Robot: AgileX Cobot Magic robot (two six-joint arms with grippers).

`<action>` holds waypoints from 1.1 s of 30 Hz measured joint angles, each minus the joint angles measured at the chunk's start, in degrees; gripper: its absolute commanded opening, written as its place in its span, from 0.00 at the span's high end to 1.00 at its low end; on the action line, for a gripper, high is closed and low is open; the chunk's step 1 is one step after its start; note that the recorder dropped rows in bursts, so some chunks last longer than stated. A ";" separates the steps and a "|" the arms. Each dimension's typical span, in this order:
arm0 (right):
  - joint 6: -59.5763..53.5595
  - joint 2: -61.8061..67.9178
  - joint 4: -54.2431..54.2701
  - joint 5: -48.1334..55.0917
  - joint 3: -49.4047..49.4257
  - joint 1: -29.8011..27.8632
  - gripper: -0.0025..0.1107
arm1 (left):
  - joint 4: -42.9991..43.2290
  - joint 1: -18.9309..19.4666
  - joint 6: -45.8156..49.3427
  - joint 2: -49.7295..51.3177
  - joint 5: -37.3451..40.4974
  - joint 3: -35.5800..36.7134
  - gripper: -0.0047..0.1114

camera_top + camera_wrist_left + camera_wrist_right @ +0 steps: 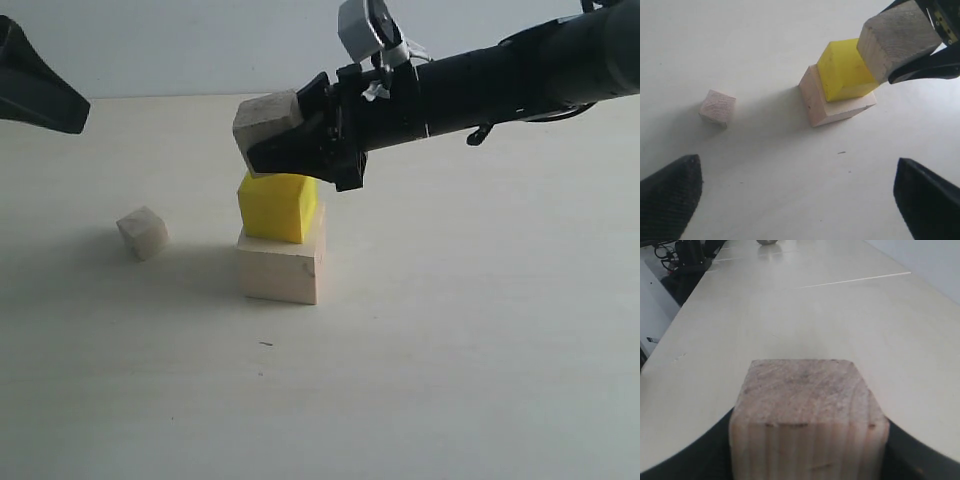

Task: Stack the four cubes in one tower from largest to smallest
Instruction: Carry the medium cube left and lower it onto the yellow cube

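The big pale wood cube (280, 265) sits mid-table with the yellow cube (277, 206) on top of it. My right gripper (285, 140) reaches in from the right, shut on the smaller pale wood cube (265, 119), which hangs tilted just above the yellow cube. In the right wrist view that held cube (807, 417) fills the space between the fingers. The tiny pale wood cube (143, 232) lies alone on the table to the left. My left gripper (800, 200) hovers high at the left, open and empty; the left wrist view shows the big cube (832, 100), yellow cube (845, 70), held cube (897, 40) and tiny cube (717, 107).
The pale tabletop (450, 350) stretches wide around the stack. Part of the left arm (35, 85) shows dark at the upper left of the exterior view. Equipment (687, 255) stands past the table's far corner in the right wrist view.
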 measured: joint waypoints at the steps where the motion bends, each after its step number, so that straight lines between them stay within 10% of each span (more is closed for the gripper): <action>1: 0.00 0.44 0.00 0.00 -0.24 0.00 0.98 | 0.00 0.00 0.00 0.00 0.00 0.00 0.05; 33: 0.00 3.15 2.63 -0.21 -0.88 0.12 0.98 | 0.00 0.00 0.00 0.00 -0.72 0.00 0.05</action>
